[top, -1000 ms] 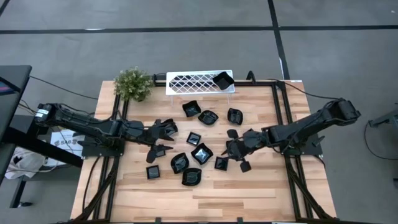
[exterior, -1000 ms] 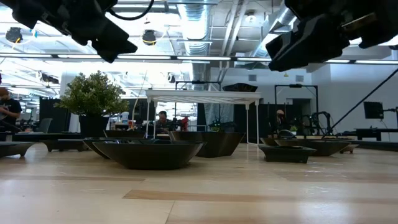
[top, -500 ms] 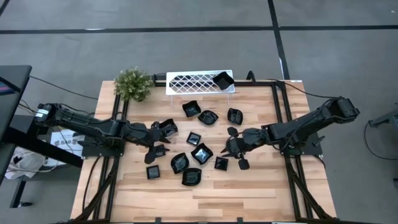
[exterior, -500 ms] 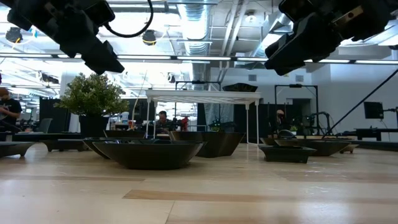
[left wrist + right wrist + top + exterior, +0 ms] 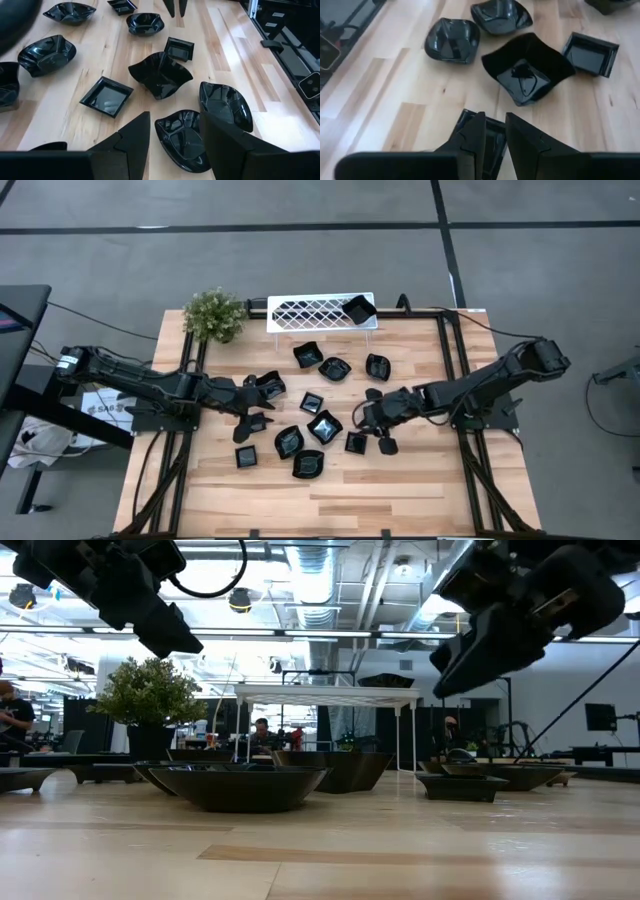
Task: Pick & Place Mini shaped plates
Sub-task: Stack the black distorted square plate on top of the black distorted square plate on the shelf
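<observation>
Since a second ago the right gripper (image 5: 372, 420) has lowered toward the small square plate (image 5: 356, 443), its fingers (image 5: 472, 137) narrowly parted and empty above it, while the left gripper (image 5: 258, 402), jaws wider and empty, has shifted slightly left. The plank table (image 5: 400, 490) stands on a grey floor, with an office behind. About a dozen plates lie loose mid-table, one plate (image 5: 358, 307) sits on the one rack (image 5: 305, 312), beside one plant (image 5: 214, 314).

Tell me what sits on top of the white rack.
One black dish rests tilted at the right end of the white rack. The rest of its lattice is bare; underneath is open space.
</observation>
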Action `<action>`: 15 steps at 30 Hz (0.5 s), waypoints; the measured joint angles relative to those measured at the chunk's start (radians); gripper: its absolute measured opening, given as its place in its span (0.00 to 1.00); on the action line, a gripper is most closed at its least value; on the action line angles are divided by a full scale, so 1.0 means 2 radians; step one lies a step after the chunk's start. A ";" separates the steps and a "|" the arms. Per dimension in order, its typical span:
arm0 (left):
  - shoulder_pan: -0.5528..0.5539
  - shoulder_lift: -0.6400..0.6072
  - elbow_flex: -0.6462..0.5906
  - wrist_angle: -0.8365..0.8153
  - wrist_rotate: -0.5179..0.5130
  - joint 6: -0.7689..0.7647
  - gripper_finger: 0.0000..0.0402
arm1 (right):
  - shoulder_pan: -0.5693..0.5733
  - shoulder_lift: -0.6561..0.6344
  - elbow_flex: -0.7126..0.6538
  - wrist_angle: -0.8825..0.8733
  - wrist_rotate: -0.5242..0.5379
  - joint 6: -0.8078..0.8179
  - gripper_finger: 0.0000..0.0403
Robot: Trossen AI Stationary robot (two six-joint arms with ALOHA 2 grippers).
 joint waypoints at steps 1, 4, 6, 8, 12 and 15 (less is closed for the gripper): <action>0.000 0.000 0.000 0.001 0.000 0.000 0.43 | -0.001 0.002 0.001 -0.001 0.000 0.000 0.17; 0.000 0.000 0.000 0.003 0.000 0.000 0.43 | -0.003 0.015 0.016 0.002 0.001 -0.011 0.17; 0.000 0.000 0.000 0.003 0.000 0.000 0.43 | -0.005 0.027 0.027 0.000 0.002 -0.031 0.17; 0.000 0.000 0.000 0.004 0.000 0.000 0.43 | -0.004 0.046 0.044 0.000 0.003 -0.044 0.17; 0.000 0.000 0.000 0.007 0.000 0.000 0.43 | -0.003 0.094 0.084 -0.004 0.004 -0.078 0.18; 0.000 0.000 0.000 0.007 0.000 0.000 0.43 | 0.000 0.128 0.122 -0.026 0.004 -0.109 0.18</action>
